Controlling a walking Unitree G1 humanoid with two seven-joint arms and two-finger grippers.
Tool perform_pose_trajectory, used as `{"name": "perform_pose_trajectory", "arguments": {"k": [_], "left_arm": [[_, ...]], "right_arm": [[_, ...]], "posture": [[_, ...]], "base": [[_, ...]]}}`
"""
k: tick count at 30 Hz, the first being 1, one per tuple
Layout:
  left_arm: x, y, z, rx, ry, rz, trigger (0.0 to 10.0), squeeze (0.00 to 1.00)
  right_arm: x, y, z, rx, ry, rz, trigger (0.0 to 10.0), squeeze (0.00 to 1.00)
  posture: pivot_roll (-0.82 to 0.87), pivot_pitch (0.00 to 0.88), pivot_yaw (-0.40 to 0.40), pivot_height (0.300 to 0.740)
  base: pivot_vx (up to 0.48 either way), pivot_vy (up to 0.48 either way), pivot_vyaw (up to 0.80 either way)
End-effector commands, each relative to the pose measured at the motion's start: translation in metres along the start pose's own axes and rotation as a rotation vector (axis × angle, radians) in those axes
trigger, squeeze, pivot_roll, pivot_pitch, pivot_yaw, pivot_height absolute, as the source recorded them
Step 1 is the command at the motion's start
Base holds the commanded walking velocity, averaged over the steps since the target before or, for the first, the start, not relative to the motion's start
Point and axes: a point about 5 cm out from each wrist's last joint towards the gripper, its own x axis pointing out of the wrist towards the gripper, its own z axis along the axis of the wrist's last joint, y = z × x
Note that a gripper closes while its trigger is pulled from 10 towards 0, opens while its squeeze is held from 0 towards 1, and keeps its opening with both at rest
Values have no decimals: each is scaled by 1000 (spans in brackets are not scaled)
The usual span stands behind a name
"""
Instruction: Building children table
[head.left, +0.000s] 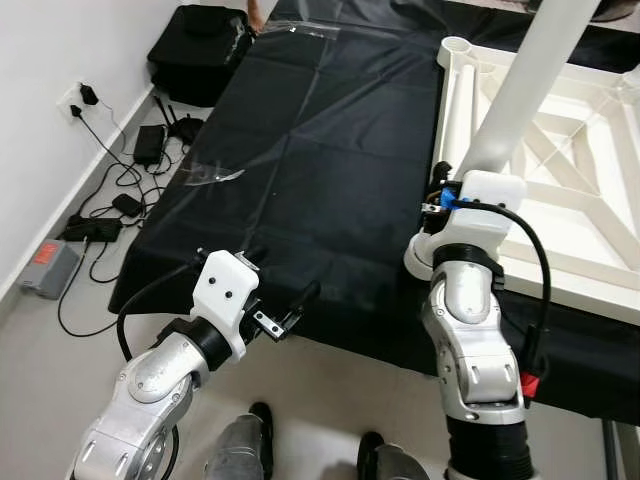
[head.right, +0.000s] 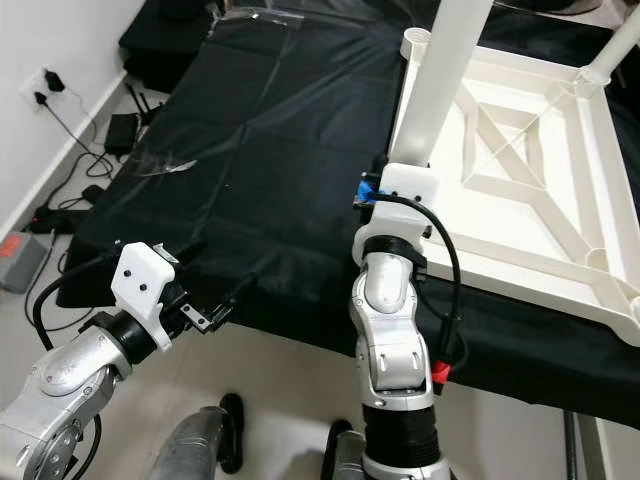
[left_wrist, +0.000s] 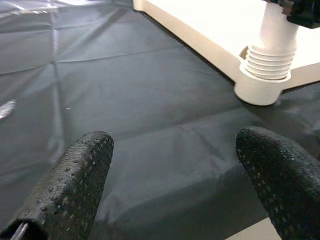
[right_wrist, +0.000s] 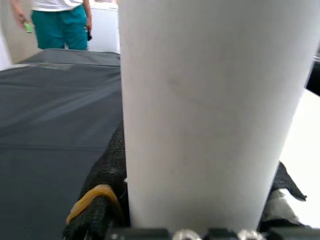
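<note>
My left tool (head.left: 285, 310) hovers wide open at the counter's (head.left: 330, 190) near black-covered edge. My right tool (head.left: 440, 195), arm raised, clamps the white table leg (head.left: 520, 90) standing in the upturned tabletop's (head.right: 520, 150) near corner socket. Cables (head.left: 110, 200) litter the floor (head.left: 45, 345) beyond.

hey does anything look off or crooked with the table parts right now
Yes. The white leg held by the right gripper stands about straight over the corner socket of the upside-down tabletop, but its threads show above the socket, so it isn't fully screwed in.
</note>
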Motion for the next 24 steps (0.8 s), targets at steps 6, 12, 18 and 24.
{"name": "perform_pose_trajectory", "arguments": {"k": [6, 12, 18, 24], "left_arm": [[-1, 2, -2, 19, 17, -17, 10000, 0], [-1, 2, -2, 20, 19, -23, 10000, 0], [0, 2, -2, 22, 20, -34, 10000, 0], [1, -1, -2, 24, 19, -45, 10000, 0]], "right_arm": [[14, -71, -32, -159, 103, -345, 10000, 0], [16, -97, -38, -186, 128, -452, 10000, 0], [16, -105, -44, -86, 189, -521, 10000, 0], [26, -75, -27, 45, 86, -332, 10000, 0]], "posture": [[206, 271, -6, 740], [206, 272, 1, 740], [204, 274, 7, 740], [202, 271, 6, 740]], "base": [[0, 0, 0], [0, 0, 0], [0, 0, 0], [0, 0, 0]]}}
